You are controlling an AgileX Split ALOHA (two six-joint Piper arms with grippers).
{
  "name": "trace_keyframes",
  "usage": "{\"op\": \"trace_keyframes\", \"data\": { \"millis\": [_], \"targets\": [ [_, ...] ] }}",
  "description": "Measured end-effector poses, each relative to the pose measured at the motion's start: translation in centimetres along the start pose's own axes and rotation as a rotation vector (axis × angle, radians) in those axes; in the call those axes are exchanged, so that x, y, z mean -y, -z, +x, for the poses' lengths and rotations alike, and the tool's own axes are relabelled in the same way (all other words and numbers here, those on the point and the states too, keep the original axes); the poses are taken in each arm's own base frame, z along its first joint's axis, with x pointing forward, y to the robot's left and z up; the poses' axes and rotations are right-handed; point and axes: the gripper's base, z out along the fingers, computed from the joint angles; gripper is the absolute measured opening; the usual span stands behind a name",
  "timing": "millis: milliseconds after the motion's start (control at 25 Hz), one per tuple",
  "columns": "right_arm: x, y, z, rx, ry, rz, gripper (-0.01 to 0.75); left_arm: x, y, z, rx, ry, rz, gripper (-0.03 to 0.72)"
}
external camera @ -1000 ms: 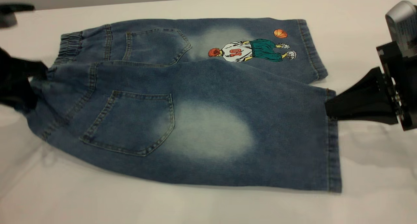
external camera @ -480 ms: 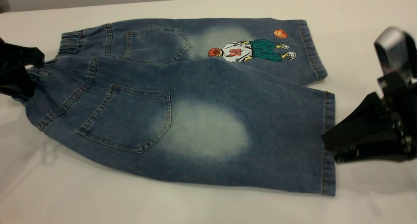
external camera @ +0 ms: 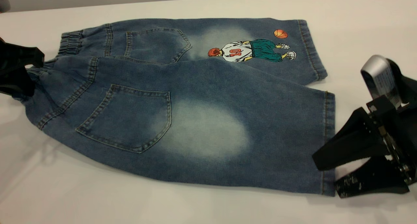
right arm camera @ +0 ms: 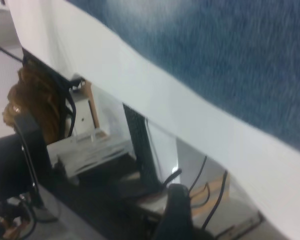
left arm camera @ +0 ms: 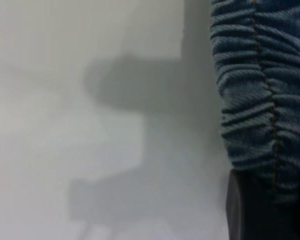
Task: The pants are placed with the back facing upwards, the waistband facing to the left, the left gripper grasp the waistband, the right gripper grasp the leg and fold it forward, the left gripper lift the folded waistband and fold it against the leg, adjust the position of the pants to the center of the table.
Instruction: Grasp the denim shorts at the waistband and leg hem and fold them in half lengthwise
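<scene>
The pants [external camera: 182,87] lie back up on the table [external camera: 182,206], with the waistband [external camera: 69,44] to the left. The plain leg [external camera: 208,129], marked by a pale oval, is nearer the front; the leg with the cartoon print [external camera: 251,50] is behind it. My left gripper [external camera: 28,73] is shut on the near end of the waistband. The ruched band [left arm camera: 255,100] runs into its dark finger [left arm camera: 255,212]. My right gripper [external camera: 325,179] is open at the near corner of the leg's hem [external camera: 328,136], one finger over the denim [right arm camera: 230,50] and one beside it.
White tabletop surrounds the pants on all sides. In the right wrist view the table's front edge [right arm camera: 155,100] shows, with cables and equipment [right arm camera: 90,145] below it.
My right gripper has slid along the hem toward the leg's near corner and opened. The near leg has settled flatter. The left gripper stayed on the waistband, shifting only slightly at first.
</scene>
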Motion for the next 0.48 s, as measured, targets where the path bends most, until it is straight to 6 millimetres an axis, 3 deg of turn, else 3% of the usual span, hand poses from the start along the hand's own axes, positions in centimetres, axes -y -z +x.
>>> {"op": "trace_keyframes", "data": {
  "millis": [480],
  "targets": [
    [0.69,-0.74,0.57,-0.016,-0.026,0.044,0.544,0.0,0.0,-0.02,0.001,0.0,0.0,0.162]
  ]
}}
